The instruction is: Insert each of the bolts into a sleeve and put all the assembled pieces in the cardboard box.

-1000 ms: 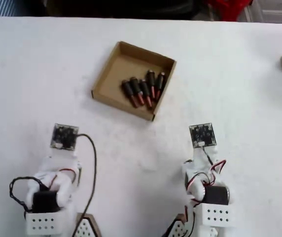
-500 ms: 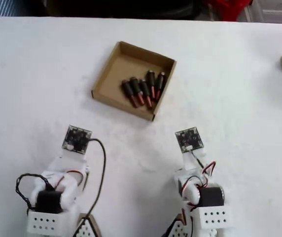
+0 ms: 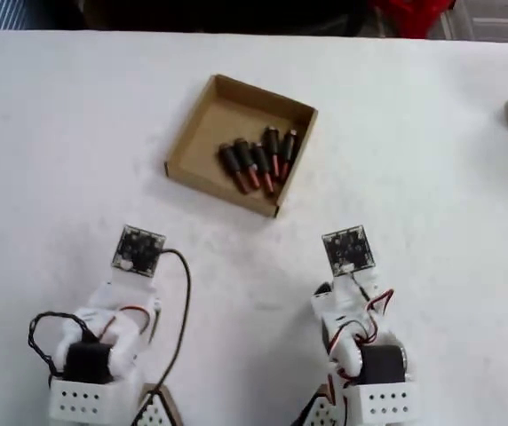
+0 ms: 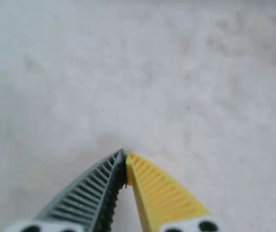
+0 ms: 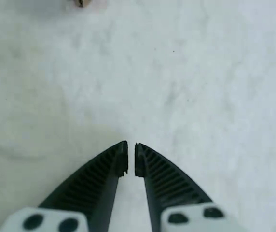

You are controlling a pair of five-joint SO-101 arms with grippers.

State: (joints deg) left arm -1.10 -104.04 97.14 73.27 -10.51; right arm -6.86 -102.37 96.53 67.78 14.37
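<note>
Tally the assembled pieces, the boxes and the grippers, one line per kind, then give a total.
Assembled pieces: 5, all lying in the box
Cardboard box: 1
Grippers: 2, the left gripper and the right gripper, both holding nothing
Total: 8

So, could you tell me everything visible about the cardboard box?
The box is brown cardboard, shallow, square and open on top. It lies flat on the white table, turned at an angle. Five dark pieces with reddish ends lie side by side inside, toward its right corner. Nothing else touches it.
</note>
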